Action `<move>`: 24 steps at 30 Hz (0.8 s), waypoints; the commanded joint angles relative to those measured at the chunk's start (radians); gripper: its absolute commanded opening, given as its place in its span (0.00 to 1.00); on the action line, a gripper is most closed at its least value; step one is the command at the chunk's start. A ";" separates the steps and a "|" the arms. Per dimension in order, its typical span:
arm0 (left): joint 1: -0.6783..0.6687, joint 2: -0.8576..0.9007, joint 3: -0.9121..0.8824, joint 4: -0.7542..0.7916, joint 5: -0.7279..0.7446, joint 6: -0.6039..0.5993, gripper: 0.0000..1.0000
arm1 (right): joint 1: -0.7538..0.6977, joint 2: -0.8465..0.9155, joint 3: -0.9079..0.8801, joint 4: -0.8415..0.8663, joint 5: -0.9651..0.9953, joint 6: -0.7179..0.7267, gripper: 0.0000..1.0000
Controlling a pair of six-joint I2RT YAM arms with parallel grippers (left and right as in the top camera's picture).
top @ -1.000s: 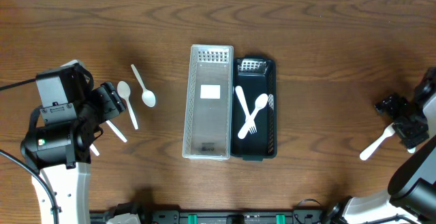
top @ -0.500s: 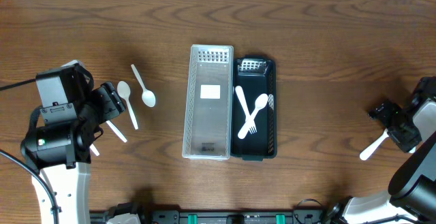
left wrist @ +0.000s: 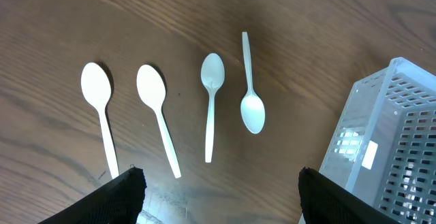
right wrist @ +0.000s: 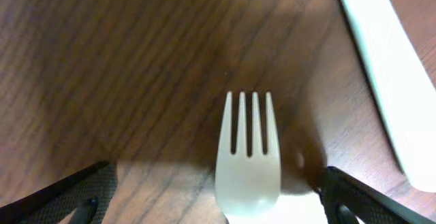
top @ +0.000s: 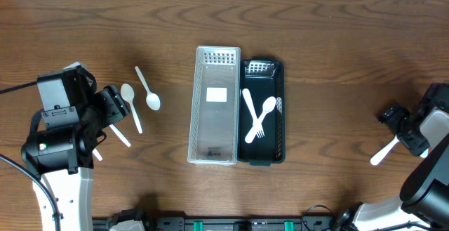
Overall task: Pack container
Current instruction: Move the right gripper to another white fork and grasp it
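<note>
Several white plastic spoons [left wrist: 212, 74] lie side by side on the wooden table, left of the containers; they also show in the overhead view [top: 152, 102]. My left gripper [left wrist: 221, 197] is open and empty just short of their handles, seen from above at the left [top: 106, 113]. A clear mesh container [top: 214, 104] stands empty beside a black tray [top: 279, 83] holding a white fork and spoon [top: 267, 106]. My right gripper [right wrist: 218, 200] is open, its fingers either side of a white fork [right wrist: 248, 159] lying on the table at the far right [top: 384, 151].
A second white utensil [right wrist: 385, 67] lies just right of the fork in the right wrist view. The clear container's corner [left wrist: 388, 135] is close to my left gripper's right finger. The right arm is near the table's right edge.
My right gripper has shifted a little to the left over the fork. The left arm, the spoons and the containers have not moved.
</note>
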 commanded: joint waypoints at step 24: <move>0.005 0.000 0.010 -0.003 -0.007 -0.010 0.75 | -0.003 0.022 -0.021 0.026 0.004 -0.017 0.27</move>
